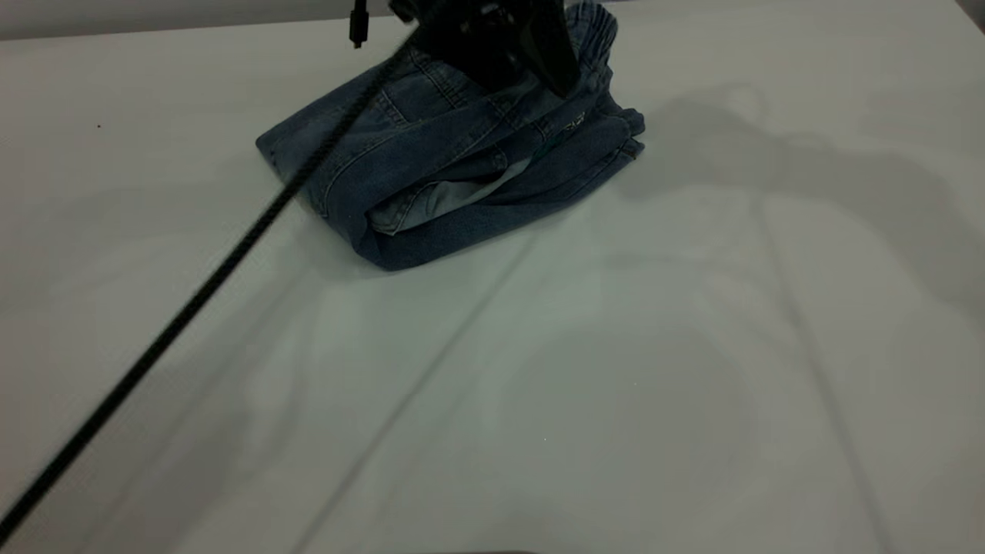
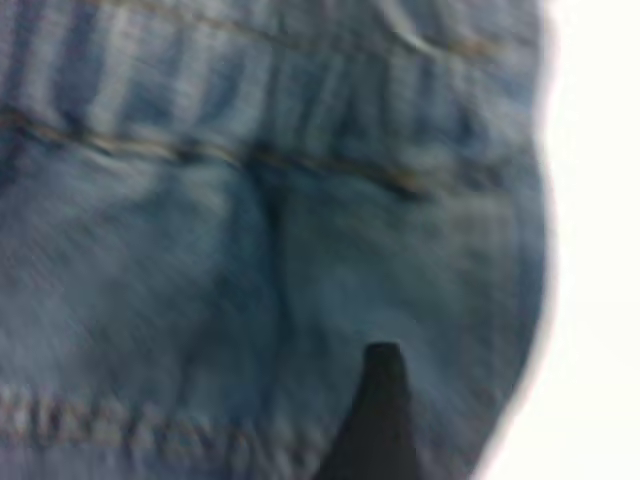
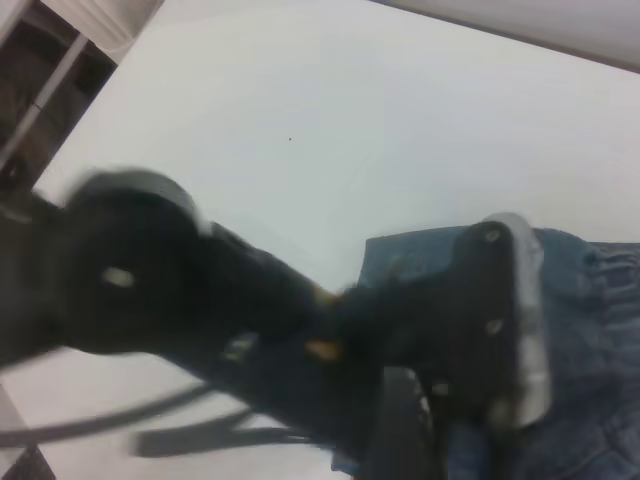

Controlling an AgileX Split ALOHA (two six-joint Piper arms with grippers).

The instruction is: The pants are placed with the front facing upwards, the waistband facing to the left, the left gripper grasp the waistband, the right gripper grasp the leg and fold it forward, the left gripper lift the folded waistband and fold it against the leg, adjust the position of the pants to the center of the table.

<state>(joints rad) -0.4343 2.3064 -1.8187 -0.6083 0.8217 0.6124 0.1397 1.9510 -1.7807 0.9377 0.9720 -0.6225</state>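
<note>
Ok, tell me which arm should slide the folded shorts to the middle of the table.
Left. Its claw sits over the folded shorts beside the waistband, and its wrist camera shows denim up close. The right claw is absent from the outside view, so it likely has farther to travel.

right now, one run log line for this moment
pants: folded bundle, far table | left gripper: over waistband | right gripper: out of view
</note>
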